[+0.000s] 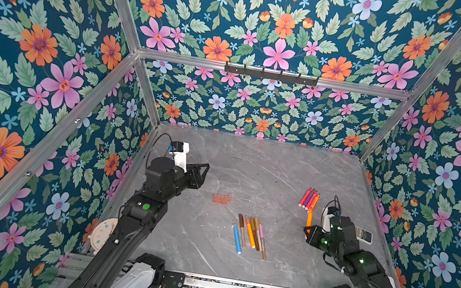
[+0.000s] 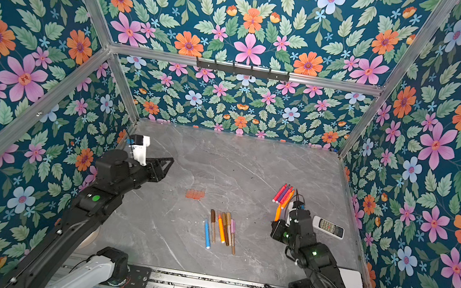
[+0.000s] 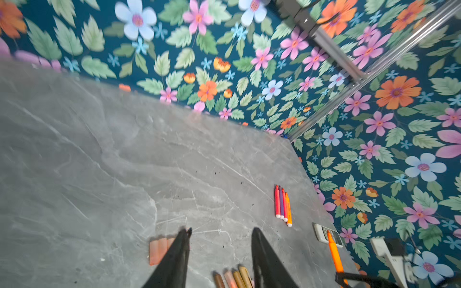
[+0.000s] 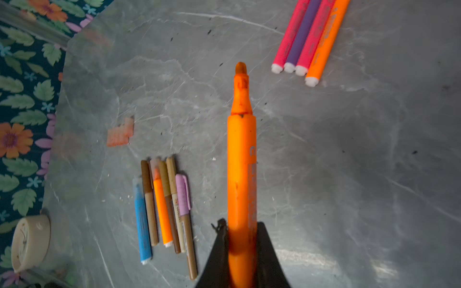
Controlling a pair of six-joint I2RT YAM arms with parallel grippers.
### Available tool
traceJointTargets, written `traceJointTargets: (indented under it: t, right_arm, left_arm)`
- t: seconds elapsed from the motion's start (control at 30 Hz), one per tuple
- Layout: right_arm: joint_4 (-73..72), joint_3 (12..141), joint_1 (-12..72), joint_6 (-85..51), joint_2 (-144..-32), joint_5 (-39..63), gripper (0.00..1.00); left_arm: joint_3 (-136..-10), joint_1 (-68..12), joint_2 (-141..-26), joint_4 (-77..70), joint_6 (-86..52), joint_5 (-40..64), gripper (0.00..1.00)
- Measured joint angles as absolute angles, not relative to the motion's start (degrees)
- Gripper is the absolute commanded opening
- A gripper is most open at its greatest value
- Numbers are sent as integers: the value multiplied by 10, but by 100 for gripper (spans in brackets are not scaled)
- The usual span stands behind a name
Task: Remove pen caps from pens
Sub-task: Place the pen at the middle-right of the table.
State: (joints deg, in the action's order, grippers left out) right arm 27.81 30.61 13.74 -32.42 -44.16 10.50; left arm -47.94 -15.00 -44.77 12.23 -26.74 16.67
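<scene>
Lettering on orange pen [image 4: 241, 174], pinched by right gripper [image 4: 241, 225], is illegible; left gripper [image 3: 221, 230] parted, empty.

R gripper [image 2: 275, 222] clamps orange pen [image 2: 278, 212]; orange caps [image 2: 194, 194] mid-table, pen row [image 2: 221, 230] nearer arm bases.

Both top views are evenly lit and sharp, with wide-angle bending at the edges. The left wrist view is mostly sharp. In the right wrist view the counter [image 4: 349, 174] shows soft glare and a broad shadow.
</scene>
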Motion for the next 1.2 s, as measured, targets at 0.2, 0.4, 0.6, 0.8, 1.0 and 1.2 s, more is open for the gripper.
traceJointTargets:
  t: [0.2, 0.4, 0.6, 0.8, 1.0, 1.2]
  right_arm:
    - [240, 347, -24, -300, -569, 198, 0]
    - [199, 376, -65, -283, -670, 215, 0]
    - [162, 386, -112, -274, -740, 224, 0]
    - [132, 397, -115, -269, -798, 236, 0]
    - [110, 407, -115, -269, -846, 240, 0]
    - [94, 422, -115, -269, -881, 259, 2]
  left_arm:
    - [-483, -150, -367, 208, -204, 152, 50]
    - [-462, -150, -337, 259, -180, 167, 50]
    - [-464, -150, -326, 278, -177, 169, 50]
    - [-453, -150, -321, 281, -177, 179, 50]
    - [-451, -150, -328, 281, -177, 182, 49]
    - [-450, -150, -325, 279, -177, 182, 49]
